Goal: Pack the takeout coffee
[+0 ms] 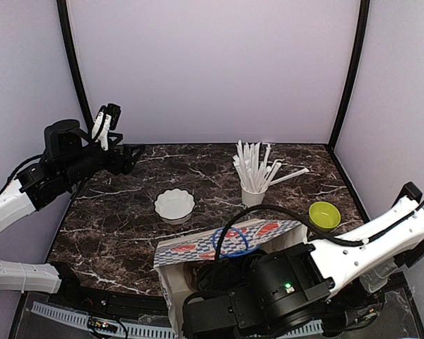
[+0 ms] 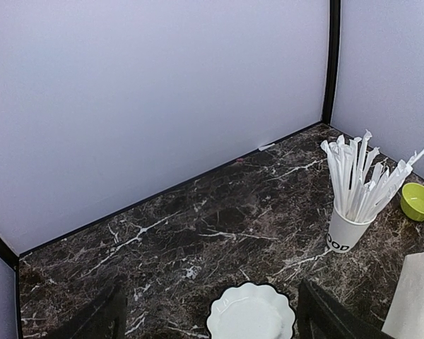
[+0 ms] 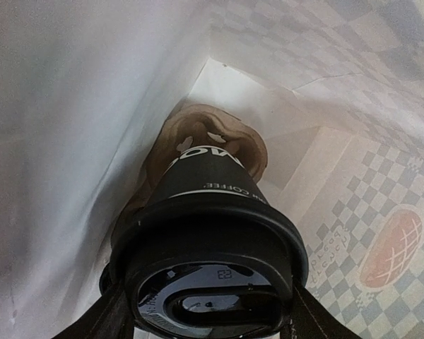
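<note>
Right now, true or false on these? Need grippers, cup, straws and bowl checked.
1. The right gripper is inside the paper bag, with a lidded black cup between its fingers. True.
2. The left gripper holds a straw. False: it is open and empty.
3. The straws stand in the white cup. True.
4. The green bowl lies in the paper bag. False: it sits on the table, beside the white cup.

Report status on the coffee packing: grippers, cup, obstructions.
Left gripper open, empty, above table, left rear. Right gripper shut on lidded coffee cup inside paper bag, brown carrier at its base. No obstruction seen.
</note>
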You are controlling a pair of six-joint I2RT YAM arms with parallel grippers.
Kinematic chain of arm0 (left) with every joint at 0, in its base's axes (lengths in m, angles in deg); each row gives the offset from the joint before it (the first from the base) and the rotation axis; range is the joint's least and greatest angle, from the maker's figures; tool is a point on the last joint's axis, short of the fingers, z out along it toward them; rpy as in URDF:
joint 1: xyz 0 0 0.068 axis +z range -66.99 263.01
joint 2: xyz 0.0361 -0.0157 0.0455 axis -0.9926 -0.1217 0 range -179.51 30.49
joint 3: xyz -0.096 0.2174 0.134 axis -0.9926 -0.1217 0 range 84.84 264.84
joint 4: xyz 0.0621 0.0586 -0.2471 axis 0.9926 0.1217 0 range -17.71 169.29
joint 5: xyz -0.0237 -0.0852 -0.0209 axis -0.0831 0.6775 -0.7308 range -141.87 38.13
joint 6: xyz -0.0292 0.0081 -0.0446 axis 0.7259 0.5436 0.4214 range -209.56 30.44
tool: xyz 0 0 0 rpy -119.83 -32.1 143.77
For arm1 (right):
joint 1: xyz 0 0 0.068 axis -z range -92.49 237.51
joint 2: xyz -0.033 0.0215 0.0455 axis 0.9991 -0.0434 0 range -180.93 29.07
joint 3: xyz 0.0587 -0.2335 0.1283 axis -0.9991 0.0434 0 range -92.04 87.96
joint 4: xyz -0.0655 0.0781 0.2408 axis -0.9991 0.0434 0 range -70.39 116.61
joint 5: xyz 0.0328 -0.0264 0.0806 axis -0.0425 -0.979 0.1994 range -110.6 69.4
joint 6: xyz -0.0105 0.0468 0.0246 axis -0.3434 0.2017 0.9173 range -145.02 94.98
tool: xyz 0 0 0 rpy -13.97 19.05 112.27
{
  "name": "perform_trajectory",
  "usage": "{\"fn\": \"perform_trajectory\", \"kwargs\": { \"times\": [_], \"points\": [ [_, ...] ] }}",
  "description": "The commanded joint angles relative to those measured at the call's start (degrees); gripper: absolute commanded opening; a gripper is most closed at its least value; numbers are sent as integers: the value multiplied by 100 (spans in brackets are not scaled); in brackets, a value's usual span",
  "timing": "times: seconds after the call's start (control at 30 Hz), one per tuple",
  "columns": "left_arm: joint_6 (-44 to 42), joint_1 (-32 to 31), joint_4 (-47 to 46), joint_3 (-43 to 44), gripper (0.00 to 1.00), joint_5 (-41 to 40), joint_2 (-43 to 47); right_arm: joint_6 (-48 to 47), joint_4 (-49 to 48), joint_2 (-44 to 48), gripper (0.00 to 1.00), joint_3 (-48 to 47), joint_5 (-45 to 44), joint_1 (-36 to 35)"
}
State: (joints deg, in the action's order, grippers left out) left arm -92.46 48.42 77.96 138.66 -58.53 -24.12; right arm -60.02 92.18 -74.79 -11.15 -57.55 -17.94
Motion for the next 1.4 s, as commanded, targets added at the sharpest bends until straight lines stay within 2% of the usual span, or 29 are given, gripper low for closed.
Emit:
{"fn": "perform_trajectory", "kwargs": {
  "times": [0.0, 0.23, 0.4, 0.63, 0.9, 1.37],
  "points": [
    [-7, 22, -155, -84, 85, 31, 49, -5, -241, -79, 32, 69, -254, 84],
    [-13, 22, -160, -50, 85, 170, -36, -36, -228, 102, 30, 410, -114, 3],
    [-36, 22, -177, -72, 84, -96, -39, -107, -144, 23, 29, 338, -114, -60],
    [138, 22, -204, -106, 83, 272, 13, -173, -376, -287, 26, -8, -392, -46],
    [256, 23, -192, -118, 83, 458, 222, -352, -582, -50, 25, 516, -717, -119],
    [424, -47, -211, -158, 83, 650, 313, -462, -531, -241, 24, 246, -747, -398]
  ]
}}
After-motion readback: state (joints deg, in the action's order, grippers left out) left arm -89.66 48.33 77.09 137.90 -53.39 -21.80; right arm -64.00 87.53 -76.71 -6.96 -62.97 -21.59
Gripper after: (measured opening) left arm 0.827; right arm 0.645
